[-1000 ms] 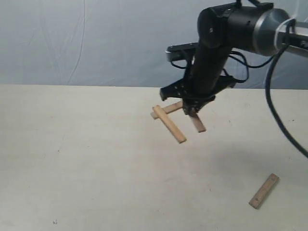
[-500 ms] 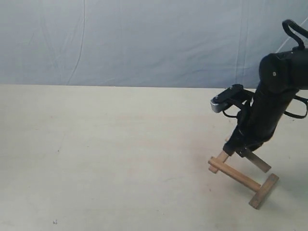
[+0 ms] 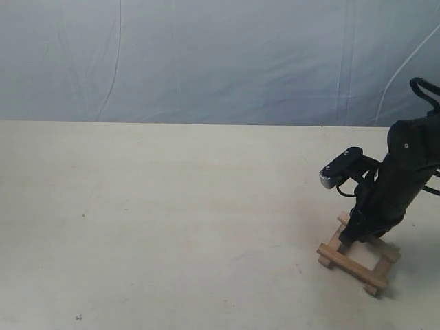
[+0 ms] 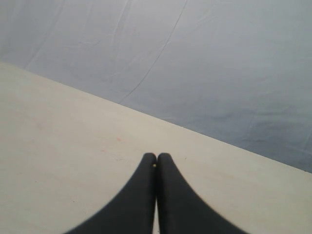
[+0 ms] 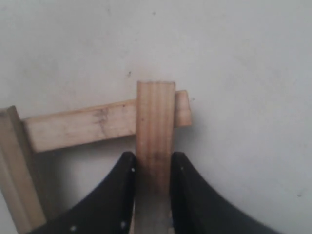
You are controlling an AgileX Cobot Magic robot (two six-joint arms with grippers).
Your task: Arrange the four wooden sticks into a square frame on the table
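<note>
So the right gripper (image 3: 355,236) was down at the lower right of the exterior view, parked on the upper-right side of the square frame (image 3: 350,265). The frame lay flat on the table (image 3: 172,227) and looked closed, w/ slat ends jutting a bit at the corners.

Right wrist cam was clearer. Its fingers (image 5: 127,168) were pinching the held slat (image 5: 155,112) by its two long edges. That slat's long axis ran straight out thru the gap between the fingers, away from the wrist. Its far end sat on top of the cross slat (image 5: 78,127) at roughly a right angle, w/ the cross slat's tip poking out just past it. A third slat (image 5: 19,175) showed at the left edge.

Left gripper (image 4: 156,158) was pressed together on nothing, over bare table w/ no slat in its view, so the right arm was obv the nearer one.

IMO the placing looked basically done. Since the grip was across the slat's width, the next bit would be spreading the fingers and going straight up. Any sideways drag prob knocks that corner out.
</note>
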